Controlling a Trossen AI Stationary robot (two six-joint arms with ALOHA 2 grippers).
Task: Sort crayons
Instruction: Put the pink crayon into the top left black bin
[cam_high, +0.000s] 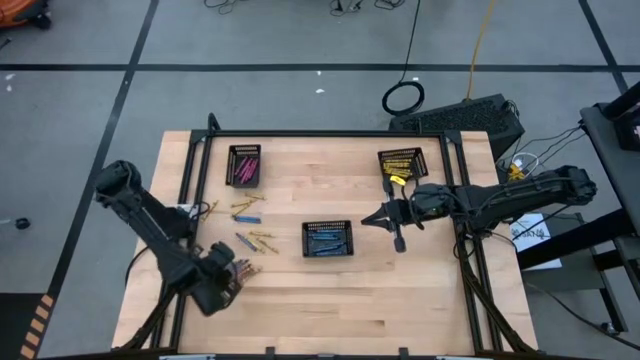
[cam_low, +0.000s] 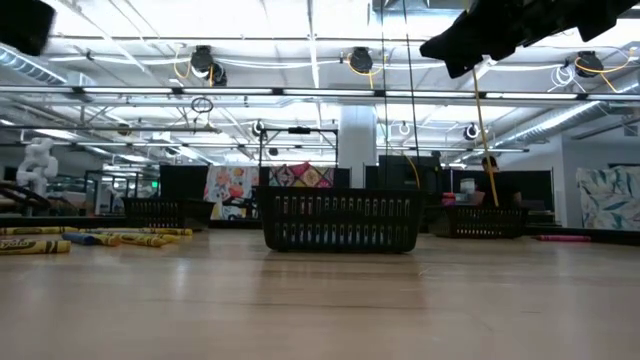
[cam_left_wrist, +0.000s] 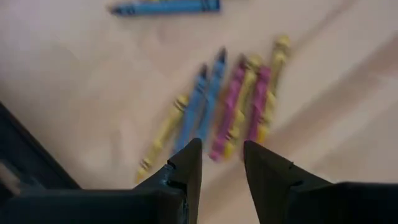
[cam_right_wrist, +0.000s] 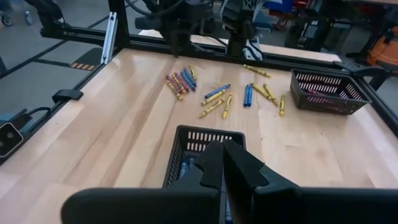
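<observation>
The left gripper (cam_left_wrist: 221, 163) hangs half spread over a tight bunch of crayons (cam_left_wrist: 227, 106) at the table's 8 o'clock side, pinching nothing, probably lining up to pick one out. In its wrist view that bunch lies side by side, long axes parallel, tips pointing away from the fingers. The right gripper (cam_high: 398, 240), pressed together and empty, waits around 3 o'clock, just past the middle tray (cam_high: 328, 239) with blue ones inside.
</observation>
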